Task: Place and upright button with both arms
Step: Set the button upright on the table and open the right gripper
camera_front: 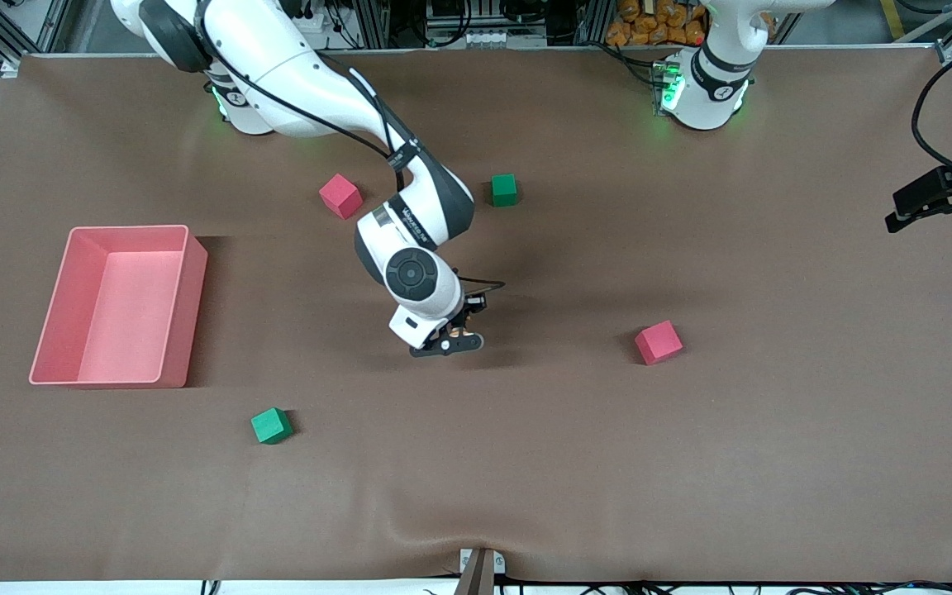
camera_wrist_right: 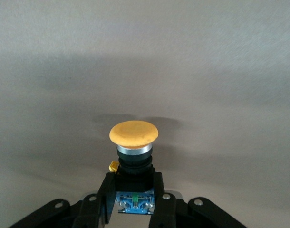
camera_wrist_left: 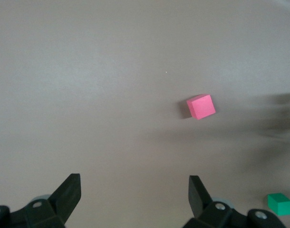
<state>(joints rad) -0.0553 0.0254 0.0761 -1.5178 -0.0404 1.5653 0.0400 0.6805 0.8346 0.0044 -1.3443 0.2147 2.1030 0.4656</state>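
1. I see the right gripper [camera_front: 453, 337] low over the brown table [camera_front: 525, 463], roughly mid-table, on the right arm [camera_front: 410, 223] that reaches out from its base.
2. In the right wrist view its fingers [camera_wrist_right: 106, 197] are pressed in on the button [camera_wrist_right: 134, 156], pinching the black body just under the orange cap, with the bluish end sitting between them.
3. The button's cap points toward the right wrist camera; I cannot tell whether the button touches the table.
4. My landmark is the red cube [camera_front: 659, 342] toward the left arm's end of the table: the right gripper and the button are well apart from it, toward the right arm's end.
5. The left gripper [camera_front: 939, 202] is up in the air at the table's edge, on the left arm's end, well apart from that red cube; this arm waits.
6. In the left wrist view its two fingers [camera_wrist_left: 69, 192] are spread wide with nothing between them, and the red cube shows below with a green cube [camera_wrist_left: 279, 204] near the frame's edge.
7. The pink bin [camera_front: 187, 314] sits at the right arm's end of the table, well apart from the landmark cube.
8. Another red cube [camera_front: 340, 196] lies farther from the front camera than the landmark.
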